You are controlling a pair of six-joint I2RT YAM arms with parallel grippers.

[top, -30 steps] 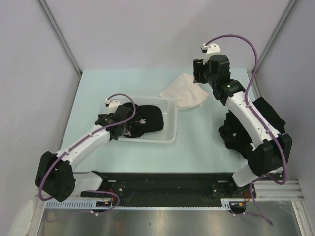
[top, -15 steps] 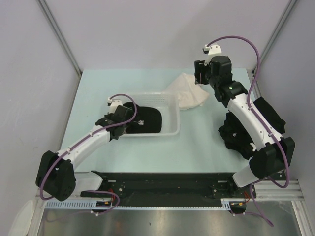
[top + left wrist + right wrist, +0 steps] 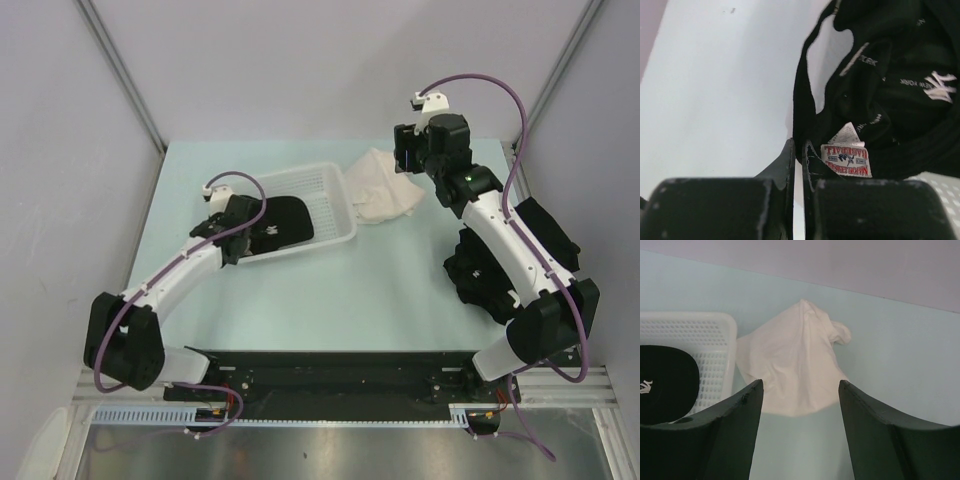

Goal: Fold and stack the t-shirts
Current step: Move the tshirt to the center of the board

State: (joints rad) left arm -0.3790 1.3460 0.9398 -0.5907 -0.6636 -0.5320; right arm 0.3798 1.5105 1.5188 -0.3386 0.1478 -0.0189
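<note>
A black t-shirt [image 3: 285,220] with white print lies bunched in the white mesh basket [image 3: 340,215]. My left gripper [image 3: 243,222] is at the basket's left side. In the left wrist view the left gripper [image 3: 798,142] is shut on the hem of the black t-shirt [image 3: 890,100], next to its sewn label. A cream-white t-shirt [image 3: 385,190] lies crumpled on the table beside the basket's right end. My right gripper [image 3: 410,150] hovers open over it. In the right wrist view the right gripper [image 3: 800,382] is empty, with the cream-white t-shirt [image 3: 790,365] lying beyond the fingertips.
A heap of black cloth [image 3: 470,270] lies at the right under my right arm. The basket [image 3: 705,320] sits skewed on the pale blue table [image 3: 330,300]. Grey walls close in the back and both sides.
My left gripper has shut on the black t-shirt's hem and pulled back-left. The basket has slid and turned with it. The right arm has barely moved.
</note>
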